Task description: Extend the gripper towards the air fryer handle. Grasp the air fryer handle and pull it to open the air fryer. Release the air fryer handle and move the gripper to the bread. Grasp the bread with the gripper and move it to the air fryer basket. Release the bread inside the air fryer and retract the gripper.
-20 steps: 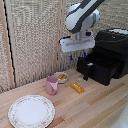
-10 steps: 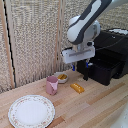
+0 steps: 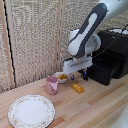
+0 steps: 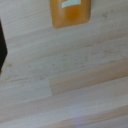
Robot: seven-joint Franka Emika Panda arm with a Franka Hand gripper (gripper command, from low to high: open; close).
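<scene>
A light wooden plank table stands before a woven beige screen. Going from the exterior view's left to its right: a round white plate with a patterned rim lies flat near the front edge. Beyond it stands an upright pink mug. Just past the mug sits a small white bowl holding yellow food. Next comes the small golden-brown oblong bread stick, lying flat on the table, apart from the bowl.

Just above and behind the bread hangs the small dark two-fingered tool with blue tips, mounted under the white boxy wrist of a glossy white robot arm. The tips point down near the table. The fingers are spread.

Furthest right is the large black boxy air fryer. Its black rectangular drawer basket juts out from the front toward the tool, pulled open.

The wrist view shows the wood table up close, with an orange-brown bread end at one edge. No fingers appear there.
</scene>
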